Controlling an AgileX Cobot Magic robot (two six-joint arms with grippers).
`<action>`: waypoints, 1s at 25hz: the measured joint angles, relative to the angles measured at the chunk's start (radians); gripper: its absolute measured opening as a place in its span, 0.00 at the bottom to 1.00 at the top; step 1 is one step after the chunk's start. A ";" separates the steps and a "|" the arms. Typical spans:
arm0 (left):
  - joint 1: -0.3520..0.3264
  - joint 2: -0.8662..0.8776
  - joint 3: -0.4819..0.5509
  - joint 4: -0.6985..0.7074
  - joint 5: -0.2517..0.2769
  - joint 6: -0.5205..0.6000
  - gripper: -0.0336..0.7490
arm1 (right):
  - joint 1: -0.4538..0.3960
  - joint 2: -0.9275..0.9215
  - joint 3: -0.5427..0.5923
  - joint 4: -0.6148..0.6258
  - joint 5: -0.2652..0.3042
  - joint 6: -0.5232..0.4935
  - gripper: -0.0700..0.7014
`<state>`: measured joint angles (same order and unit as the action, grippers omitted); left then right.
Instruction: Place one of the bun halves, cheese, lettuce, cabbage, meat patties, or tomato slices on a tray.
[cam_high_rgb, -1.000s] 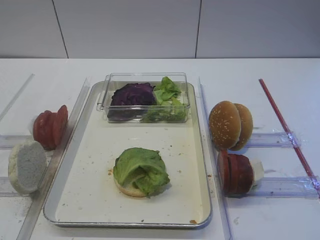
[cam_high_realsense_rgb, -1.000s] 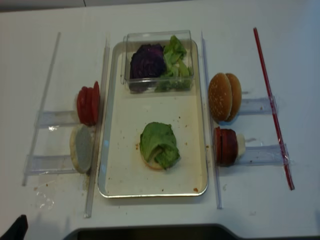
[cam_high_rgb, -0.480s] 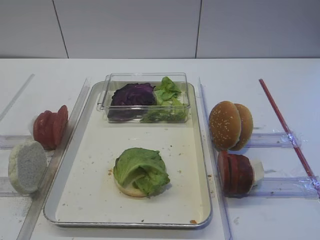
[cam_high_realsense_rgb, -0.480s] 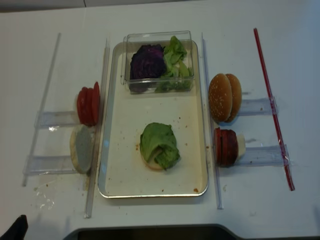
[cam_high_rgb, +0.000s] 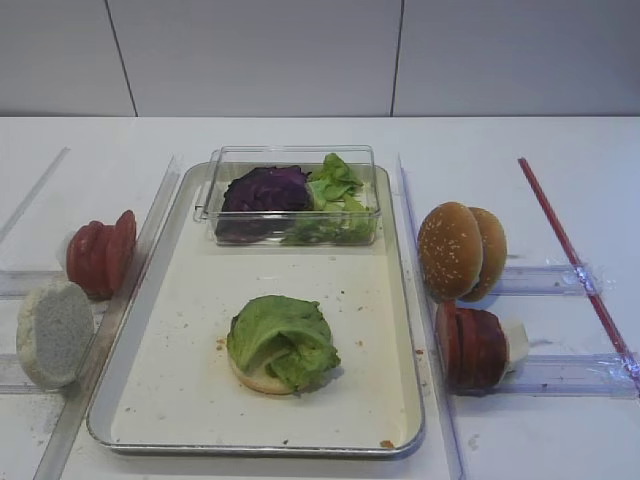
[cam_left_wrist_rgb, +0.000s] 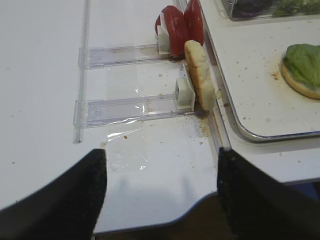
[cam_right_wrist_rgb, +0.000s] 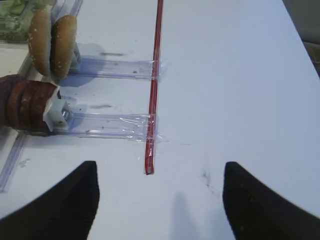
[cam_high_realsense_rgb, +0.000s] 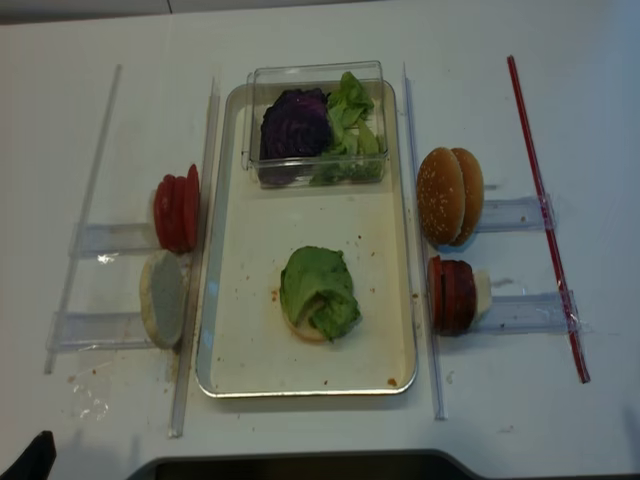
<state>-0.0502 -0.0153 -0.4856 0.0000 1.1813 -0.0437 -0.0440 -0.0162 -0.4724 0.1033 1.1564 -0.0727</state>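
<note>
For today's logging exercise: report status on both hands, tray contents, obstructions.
Both hands open, empty: right hand, left hand. Lettuce on bun half, mid tray. Nothing blocking.

Pale bun half (cam_left_wrist_rgb: 199, 75) held upright in clear rack, near tray rim (cam_left_wrist_rgb: 250, 134). Tomato slices (cam_left_wrist_rgb: 181, 29) seen just behind. Lettuce (cam_left_wrist_rgb: 304, 60) laid on bun, on tray, near middle.

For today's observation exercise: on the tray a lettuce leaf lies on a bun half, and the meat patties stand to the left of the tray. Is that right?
Not quite. The lettuce leaf does lie on a bun half on the tray, but the meat patties stand to the right of it, as the exterior high view shows.
</note>
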 joint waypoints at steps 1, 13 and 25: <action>0.000 0.000 0.000 0.000 0.000 0.000 0.60 | 0.000 0.000 0.004 0.004 -0.006 0.000 0.78; 0.000 0.000 0.000 0.000 0.000 0.000 0.60 | 0.000 0.000 0.006 0.013 -0.013 0.000 0.78; 0.000 0.000 0.000 0.000 0.000 0.000 0.60 | 0.000 0.000 0.008 0.013 -0.013 0.000 0.78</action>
<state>-0.0502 -0.0153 -0.4856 0.0000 1.1813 -0.0437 -0.0440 -0.0162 -0.4645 0.1160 1.1433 -0.0727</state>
